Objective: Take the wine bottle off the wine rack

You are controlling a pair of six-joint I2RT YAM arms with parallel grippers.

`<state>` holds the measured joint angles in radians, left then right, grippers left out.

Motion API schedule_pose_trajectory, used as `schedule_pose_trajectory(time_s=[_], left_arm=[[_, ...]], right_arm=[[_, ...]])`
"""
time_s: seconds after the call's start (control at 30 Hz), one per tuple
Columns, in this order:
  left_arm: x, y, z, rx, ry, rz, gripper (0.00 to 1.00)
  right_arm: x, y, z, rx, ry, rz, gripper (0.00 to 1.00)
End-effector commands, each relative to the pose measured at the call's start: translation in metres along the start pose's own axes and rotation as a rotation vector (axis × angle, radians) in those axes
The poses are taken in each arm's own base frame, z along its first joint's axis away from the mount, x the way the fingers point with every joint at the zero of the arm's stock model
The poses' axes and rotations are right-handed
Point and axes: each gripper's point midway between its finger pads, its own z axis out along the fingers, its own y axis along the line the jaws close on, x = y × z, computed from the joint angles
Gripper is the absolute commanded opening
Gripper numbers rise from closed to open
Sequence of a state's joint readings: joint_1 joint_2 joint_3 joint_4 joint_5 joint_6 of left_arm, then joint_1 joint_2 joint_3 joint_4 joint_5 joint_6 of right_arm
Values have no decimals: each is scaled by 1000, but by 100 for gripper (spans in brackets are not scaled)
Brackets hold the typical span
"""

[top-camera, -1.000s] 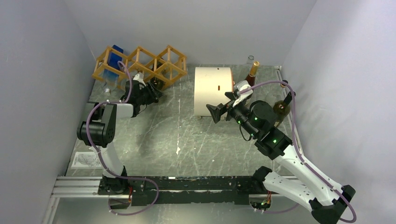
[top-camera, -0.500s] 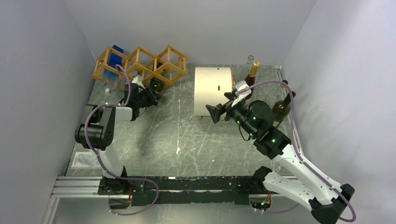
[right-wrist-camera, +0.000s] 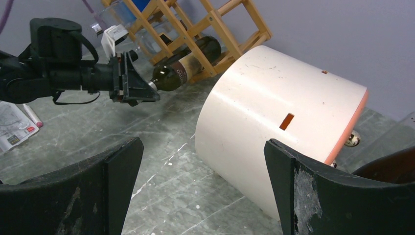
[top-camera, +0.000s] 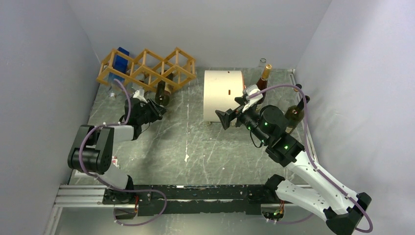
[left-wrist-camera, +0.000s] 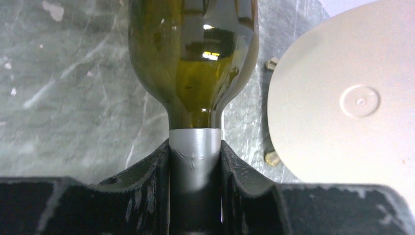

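A dark green wine bottle (top-camera: 161,93) lies on its side, its base still among the bars of the honey-brown wooden wine rack (top-camera: 147,68) at the back left. My left gripper (top-camera: 154,108) is shut on the bottle's silver-foiled neck. The left wrist view shows the bottle (left-wrist-camera: 195,58) with both fingers (left-wrist-camera: 156,169) pressed to the foil. From the right wrist I see the bottle (right-wrist-camera: 188,61) sloping out of the rack (right-wrist-camera: 230,29). My right gripper (top-camera: 226,119) hangs open and holds nothing, beside the drum.
A cream cylindrical drum (top-camera: 222,95) lies on its side mid-table, right of the rack. A brown bottle with a gold top (top-camera: 265,76) and a dark round-topped bottle (top-camera: 293,113) stand at the back right. A blue box (top-camera: 120,61) sits in the rack's left cell. A printed sheet (top-camera: 90,168) lies near left.
My left gripper closed on the bottle's neck and drew back toward the near left, sliding the bottle partway out of the rack. The right arm has stayed still.
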<state>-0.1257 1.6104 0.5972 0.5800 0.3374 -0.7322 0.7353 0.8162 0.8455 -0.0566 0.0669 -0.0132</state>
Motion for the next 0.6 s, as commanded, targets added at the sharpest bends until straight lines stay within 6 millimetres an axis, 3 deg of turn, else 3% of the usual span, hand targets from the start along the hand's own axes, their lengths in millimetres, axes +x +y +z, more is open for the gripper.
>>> schedule_pose_trajectory(time_s=[0.0, 0.3, 0.57], left_arm=[[-29, -33, -21, 128, -105, 47, 7], [-8, -37, -63, 124, -61, 13, 7], [-6, -52, -97, 116, -58, -16, 7]], right_arm=[[-9, 3, -1, -13, -34, -5, 100], [-11, 4, 1, -20, -36, -2, 100], [-14, 6, 4, -27, -34, 4, 100]])
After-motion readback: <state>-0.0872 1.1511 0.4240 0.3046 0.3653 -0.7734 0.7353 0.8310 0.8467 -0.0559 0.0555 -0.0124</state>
